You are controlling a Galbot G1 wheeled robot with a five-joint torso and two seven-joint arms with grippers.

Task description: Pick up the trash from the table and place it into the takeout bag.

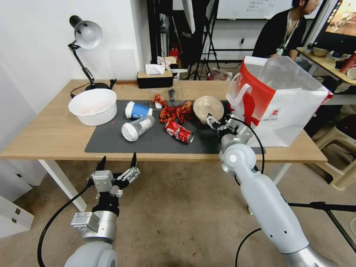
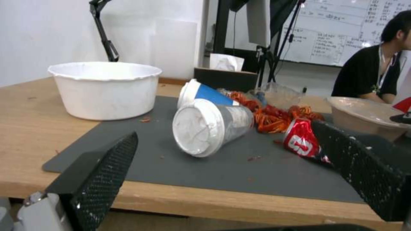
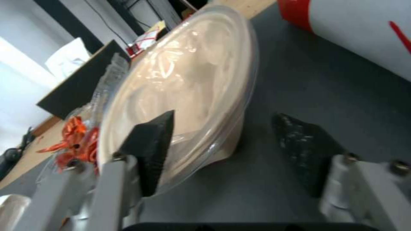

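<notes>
- In the head view I see the left gripper (image 1: 117, 161) at the lower left of the frame, below the near edge of the table (image 1: 48, 133), its two dark fingers spread wide with nothing between them.
- The left wrist view confirms this: both fingers (image 2: 100, 175) frame the scene from the lower corners, apart from every item.
- A white bowl (image 1: 93, 106) stands at the left of centre, partly on the wood and partly on the dark grey mat (image 1: 148, 142).
- A desk lamp (image 1: 86, 35) stands in the upper left, behind the white bowl.
- The blue paper cup (image 1: 138, 110) lies on its side on the mat, just right of the white bowl.
- The clear white-lidded cup (image 1: 138, 128) lies on its side just in front of the blue cup, lid toward the near edge.
- A heap of orange-red litter (image 1: 177, 112) lies at mid-frame on the mat.
- The crushed red soda can (image 1: 179, 132) lies on the mat just in front of that heap.
- The beige bowl (image 1: 208, 107) sits right of centre, tilted on the mat.
- I read the right gripper (image 1: 218, 124) as closing at the bowl; in the right wrist view one finger overlaps its rim (image 3: 179, 96) and the other stands clear of it over bare mat. I cannot tell whether the near finger touches it.
- The takeout bag (image 1: 285, 107) stands upright at the right of the frame, mouth open, just beside the right gripper.
</notes>
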